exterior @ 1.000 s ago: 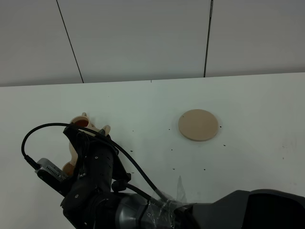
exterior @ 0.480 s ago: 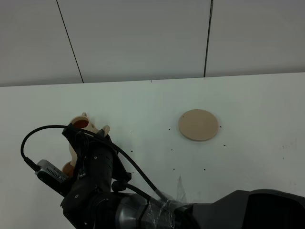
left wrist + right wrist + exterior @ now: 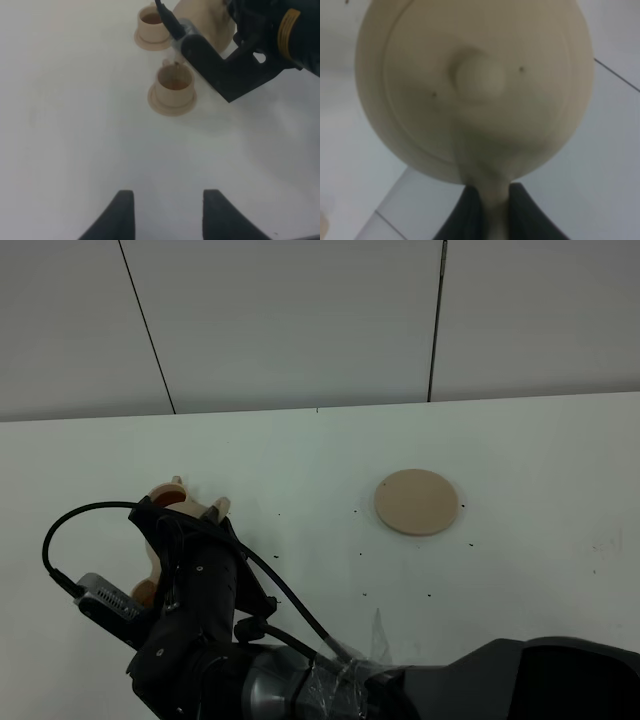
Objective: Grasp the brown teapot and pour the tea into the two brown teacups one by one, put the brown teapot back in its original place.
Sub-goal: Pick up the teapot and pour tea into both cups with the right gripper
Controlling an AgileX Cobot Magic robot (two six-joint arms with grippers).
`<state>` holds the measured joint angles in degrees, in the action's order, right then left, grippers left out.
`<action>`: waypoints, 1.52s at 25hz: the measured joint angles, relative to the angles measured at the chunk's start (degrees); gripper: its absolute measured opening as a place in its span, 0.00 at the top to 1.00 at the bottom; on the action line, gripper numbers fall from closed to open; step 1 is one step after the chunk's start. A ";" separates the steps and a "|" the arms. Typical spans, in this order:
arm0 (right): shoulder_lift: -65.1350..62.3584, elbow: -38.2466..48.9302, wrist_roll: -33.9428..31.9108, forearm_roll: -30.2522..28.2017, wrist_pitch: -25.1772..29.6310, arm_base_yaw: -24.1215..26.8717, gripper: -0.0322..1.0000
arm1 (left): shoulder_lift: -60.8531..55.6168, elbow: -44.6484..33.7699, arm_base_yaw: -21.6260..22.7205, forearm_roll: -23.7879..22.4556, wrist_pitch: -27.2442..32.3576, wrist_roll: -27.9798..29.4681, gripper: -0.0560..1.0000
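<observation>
The brown teapot (image 3: 475,85) fills the right wrist view, lid and knob facing the camera. My right gripper (image 3: 489,212) is shut on its loop handle. In the exterior high view the right arm (image 3: 210,610) reaches across to the left and hides most of the teapot (image 3: 150,555). Two brown teacups stand on small saucers next to it, one (image 3: 152,27) farther and one (image 3: 173,85) nearer in the left wrist view, both with reddish tea inside. One teacup (image 3: 167,497) shows beyond the arm. My left gripper (image 3: 167,215) hangs open over bare table, well short of the cups.
The wide tan saucer disc (image 3: 417,502) lies alone at the table's centre right, with nothing on it. A black cable (image 3: 60,530) loops off the right arm on the left. The white table (image 3: 520,460) runs back to a grey panelled wall.
The right arm and the teapot have shifted very slightly by the cups. The left gripper stays open and still.
</observation>
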<state>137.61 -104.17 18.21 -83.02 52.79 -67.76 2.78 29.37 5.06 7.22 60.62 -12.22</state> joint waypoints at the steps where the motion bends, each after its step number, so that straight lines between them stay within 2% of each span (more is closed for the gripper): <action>1: 0.00 0.00 0.00 -0.39 0.02 0.00 0.88 | 0.00 0.00 0.00 0.00 0.00 0.00 0.58; 38: 0.00 0.00 0.12 -2.54 0.12 -0.07 0.88 | 0.00 0.00 0.00 0.00 0.00 0.00 0.58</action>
<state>137.61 -104.17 18.34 -85.56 52.91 -67.83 2.78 29.37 5.06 7.22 60.62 -12.22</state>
